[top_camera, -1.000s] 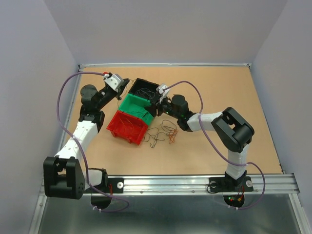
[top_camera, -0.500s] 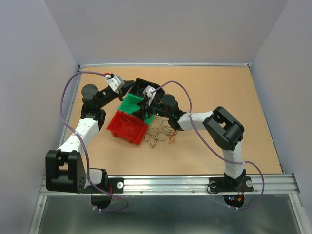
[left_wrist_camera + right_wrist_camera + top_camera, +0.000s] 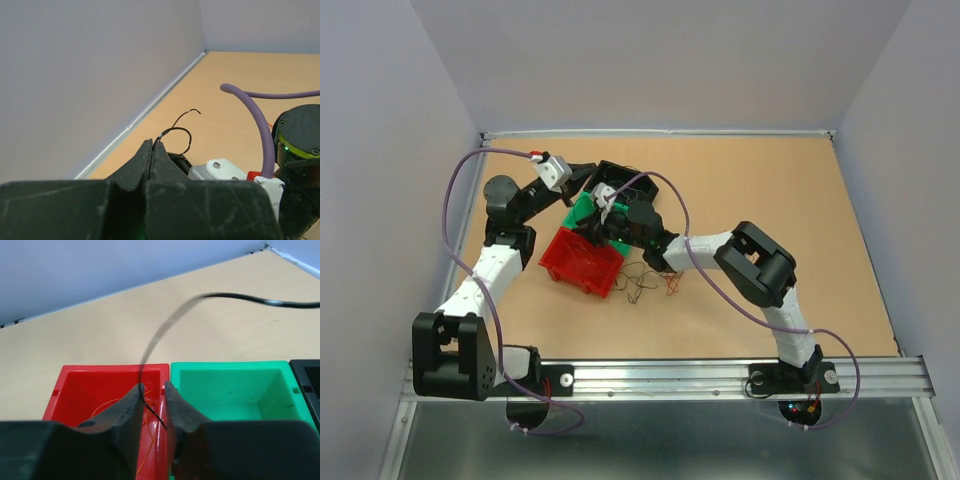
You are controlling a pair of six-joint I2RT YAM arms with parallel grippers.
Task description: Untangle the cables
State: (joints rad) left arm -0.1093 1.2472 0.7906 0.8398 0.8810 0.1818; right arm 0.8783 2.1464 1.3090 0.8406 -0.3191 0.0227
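Observation:
The cables (image 3: pixel 648 277) lie as a small loose tangle of red-orange and black wires on the table, right of the red bin (image 3: pixel 582 262). My left gripper (image 3: pixel 151 145) is shut on a thin black wire (image 3: pixel 176 131) that loops up from its tips; in the top view it (image 3: pixel 582 178) hovers by the black bin (image 3: pixel 620 180). My right gripper (image 3: pixel 152 387) hangs over the wall between the red bin (image 3: pixel 100 385) and the green bin (image 3: pixel 230 390). Its jaws stand slightly apart, and a black wire (image 3: pixel 165 327) runs down between them. Orange wire lies in the red bin.
Three bins sit side by side at the table's middle left: red, green (image 3: pixel 588 212) and black. The black bin's edge shows at the right of the right wrist view (image 3: pixel 307 375). Purple arm cables (image 3: pixel 660 190) arch over the bins. The walls stand close on the left.
My right gripper has swung left, from beside the black and green bins to above the red and green bins. My left gripper has shifted slightly right toward the black bin.

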